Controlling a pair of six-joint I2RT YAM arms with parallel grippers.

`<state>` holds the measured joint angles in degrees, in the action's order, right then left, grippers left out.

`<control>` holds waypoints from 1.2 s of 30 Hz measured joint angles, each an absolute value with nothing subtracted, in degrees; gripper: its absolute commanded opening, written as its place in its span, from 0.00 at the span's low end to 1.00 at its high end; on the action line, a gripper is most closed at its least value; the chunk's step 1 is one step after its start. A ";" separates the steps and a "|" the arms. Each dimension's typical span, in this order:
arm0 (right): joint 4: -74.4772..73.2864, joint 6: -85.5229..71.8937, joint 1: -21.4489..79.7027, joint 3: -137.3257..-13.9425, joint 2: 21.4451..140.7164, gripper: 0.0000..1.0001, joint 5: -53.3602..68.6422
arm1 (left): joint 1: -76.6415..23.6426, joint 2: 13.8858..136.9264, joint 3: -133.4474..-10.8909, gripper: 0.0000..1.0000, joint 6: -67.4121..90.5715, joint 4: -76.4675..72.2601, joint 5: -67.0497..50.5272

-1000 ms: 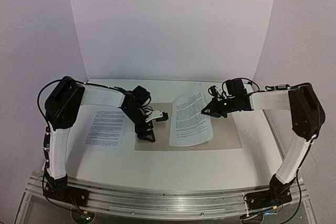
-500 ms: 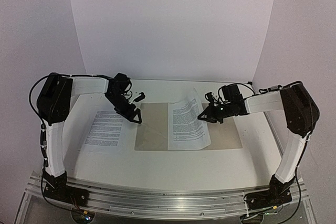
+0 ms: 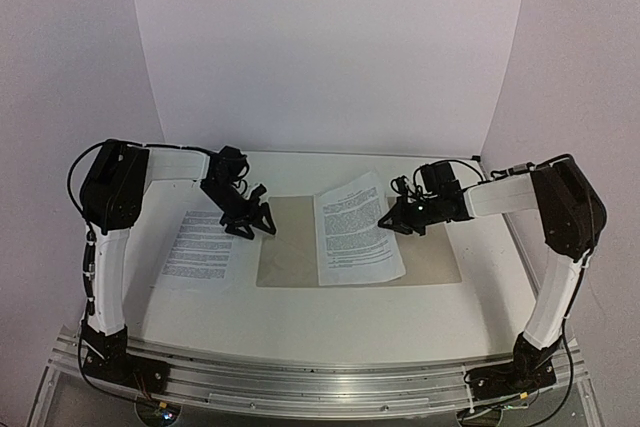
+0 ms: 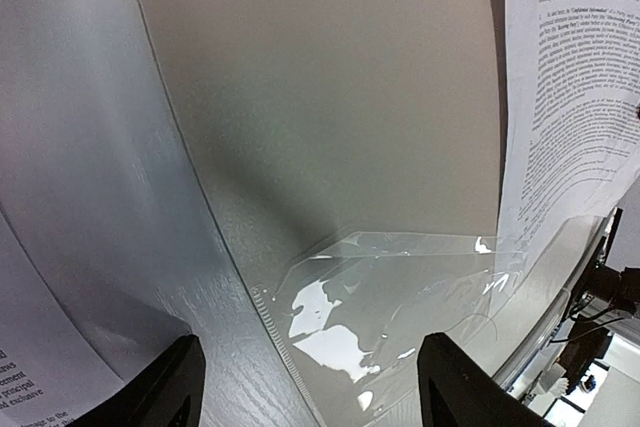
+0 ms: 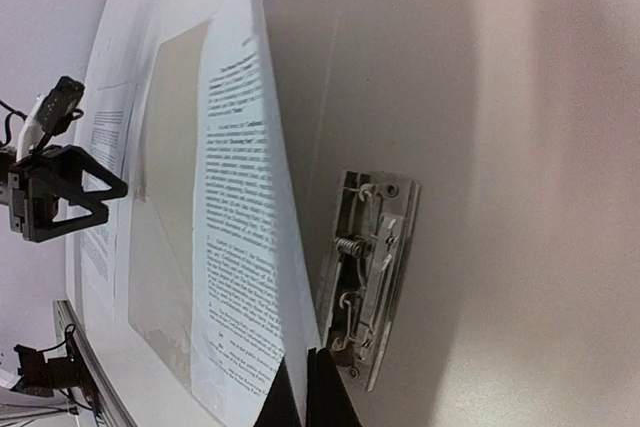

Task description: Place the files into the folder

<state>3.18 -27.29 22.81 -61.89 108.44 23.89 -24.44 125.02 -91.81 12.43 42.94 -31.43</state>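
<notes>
The tan folder (image 3: 430,257) lies open on the table, its metal clip (image 5: 370,267) showing on the inside. One file (image 3: 355,232), a printed white sheet, rests slanted over the folder's middle. My right gripper (image 3: 388,222) is shut on this sheet's right edge (image 5: 305,392), just beside the clip. The other file (image 3: 200,247) lies flat on the table left of the folder. My left gripper (image 3: 250,219) hovers open over the folder's left edge (image 4: 312,387), holding nothing. Below it is the folder's clear plastic pocket (image 4: 380,297).
White walls close in the back and both sides. The white table (image 3: 330,322) runs to a metal rail (image 3: 320,382) at the near edge, where both arm bases stand.
My left gripper pulled back from the folder's left half to its left edge and narrowed slightly. The right gripper moved down a little, carrying the sheet lower over the folder.
</notes>
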 measured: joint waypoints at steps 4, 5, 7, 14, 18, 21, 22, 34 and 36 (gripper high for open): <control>3.21 -28.26 22.81 -62.59 109.38 0.00 21.15 | -24.47 125.32 -91.80 0.71 13.80 42.89 -32.96; 3.25 -28.58 22.81 -63.05 109.96 0.00 20.73 | -24.47 125.34 -91.79 0.71 14.00 42.87 -33.21; 3.56 -29.28 22.81 -63.90 111.37 0.00 20.01 | -24.49 125.34 -91.63 0.71 14.31 42.75 -33.60; 4.97 -30.32 23.41 -65.20 114.06 0.00 19.99 | -24.47 125.35 -91.37 0.71 14.94 42.39 -34.44; 7.30 -30.78 25.49 -66.43 116.28 0.00 21.14 | -24.47 125.45 -91.37 0.70 14.96 42.33 -34.70; 9.05 -32.28 26.83 -66.46 116.97 0.00 21.50 | -24.47 125.56 -91.37 0.70 15.03 41.99 -35.04; 9.90 -32.85 27.27 -66.48 117.18 0.00 21.59 | -24.47 125.60 -91.37 0.70 15.03 41.96 -35.24; 16.91 -37.55 30.34 -68.25 120.32 0.00 22.55 | -24.49 125.71 -91.00 0.69 15.22 41.34 -36.77; 17.51 -38.31 30.55 -68.25 120.76 0.00 22.47 | -24.47 125.71 -90.95 0.69 15.30 41.29 -36.93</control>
